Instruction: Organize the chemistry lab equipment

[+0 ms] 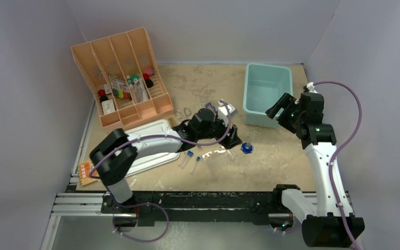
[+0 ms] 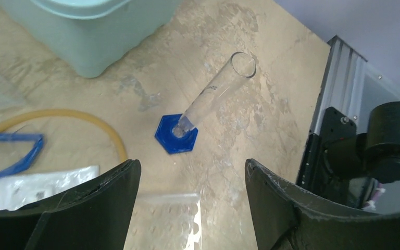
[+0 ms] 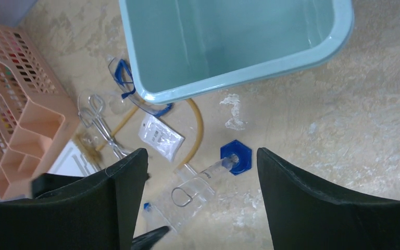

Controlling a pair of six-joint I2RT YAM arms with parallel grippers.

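The left hand (image 2: 190,174) hangs over the tabletop (image 2: 271,120) with its jaws spread and empty, just above the clear holed rack (image 2: 169,219). Ahead of it the blue-based measuring cylinder (image 2: 178,136) stands upright, near the tan rubber tube (image 2: 83,115), the blue-framed goggles (image 2: 18,151) and the small packet (image 2: 36,186). The right hand (image 3: 202,156) is spread too, holding nothing, and hovers by the teal bin (image 3: 229,82).

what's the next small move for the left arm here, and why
Likely ease the left gripper forward and down toward the blue-based cylinder. Its jaws are open and empty, the cylinder stands upright just ahead of them, untouched, and the teal bin beyond looks empty.
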